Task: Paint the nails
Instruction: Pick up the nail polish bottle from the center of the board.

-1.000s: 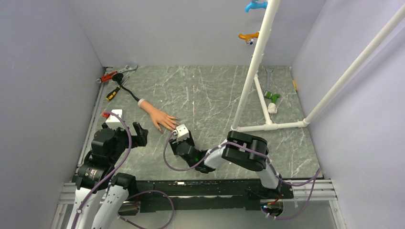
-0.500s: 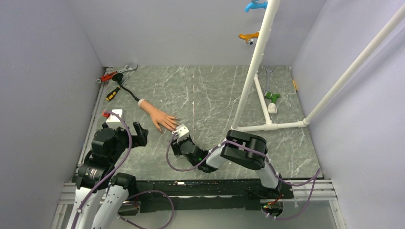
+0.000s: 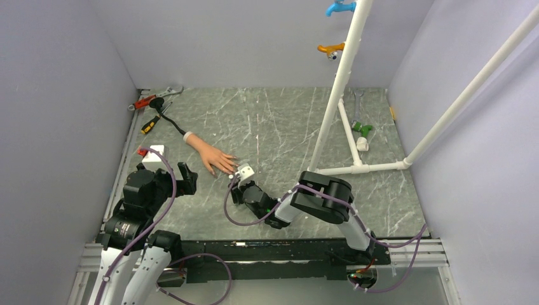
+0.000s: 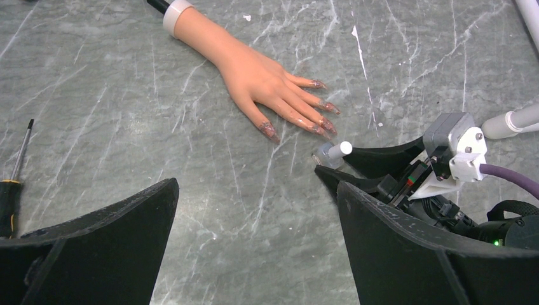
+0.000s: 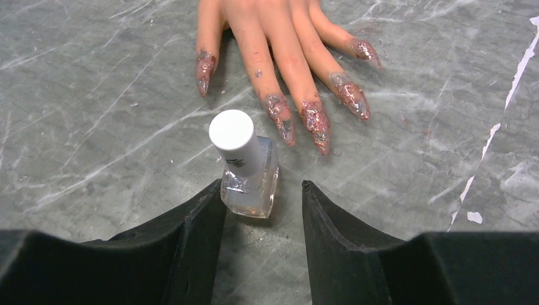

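Observation:
The flesh-coloured mannequin hand (image 3: 213, 157) lies flat on the marble table, white cuff toward the back left. Its nails (image 5: 316, 119) are reddish-pink with patchy glitter; the hand also shows in the left wrist view (image 4: 254, 73). A small clear bottle (image 5: 249, 171) with a white cap stands upright just below the fingertips. My right gripper (image 5: 262, 188) is open, its tips either side of the bottle's base, the left tip close against it. It also shows in the top view (image 3: 235, 183). My left gripper (image 4: 255, 190) is open and empty, above bare table short of the hand.
A white pipe frame (image 3: 337, 95) stands at the right, with green and white pieces (image 3: 362, 132) at its base. A wrench (image 3: 166, 93) and screwdrivers (image 3: 150, 124) lie at the back left. One screwdriver (image 4: 9, 190) is left of my left gripper.
The right arm's elbow has shifted a little left and its wrist has edged toward the mannequin hand. The left arm has not moved.

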Controlling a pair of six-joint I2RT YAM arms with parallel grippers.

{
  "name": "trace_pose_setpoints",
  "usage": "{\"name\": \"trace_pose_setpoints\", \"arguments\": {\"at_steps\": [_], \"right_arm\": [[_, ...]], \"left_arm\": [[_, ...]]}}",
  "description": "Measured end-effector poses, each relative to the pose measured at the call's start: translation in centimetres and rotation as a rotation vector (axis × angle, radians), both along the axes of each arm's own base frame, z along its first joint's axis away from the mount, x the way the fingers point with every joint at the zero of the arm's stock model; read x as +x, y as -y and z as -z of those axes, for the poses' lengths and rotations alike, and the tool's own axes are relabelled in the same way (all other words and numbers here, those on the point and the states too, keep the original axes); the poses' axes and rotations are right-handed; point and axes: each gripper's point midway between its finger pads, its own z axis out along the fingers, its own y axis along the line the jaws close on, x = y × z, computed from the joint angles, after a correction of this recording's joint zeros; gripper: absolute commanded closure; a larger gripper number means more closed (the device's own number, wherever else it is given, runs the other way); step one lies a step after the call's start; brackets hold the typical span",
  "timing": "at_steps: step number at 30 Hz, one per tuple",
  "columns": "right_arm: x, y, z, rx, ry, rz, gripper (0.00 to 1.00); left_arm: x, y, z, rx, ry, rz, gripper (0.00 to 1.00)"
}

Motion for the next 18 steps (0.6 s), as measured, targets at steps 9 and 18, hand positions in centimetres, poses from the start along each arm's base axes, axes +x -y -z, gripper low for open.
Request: {"name": "trace_pose_setpoints", "arguments": {"at_steps": [9,18], "right_arm": [[0.06,-0.27,0.03,0.013,0.009,-0.01,0.73],[-0.18,0.01,0.05,0.008,0.02,-0.025,1.0]], "left_arm": [[-0.01,0.01,0.01,0.0,0.0,0.0,0.01],[-0.01,0.01,0.01,0.0,0.0,0.001,0.01]]}}
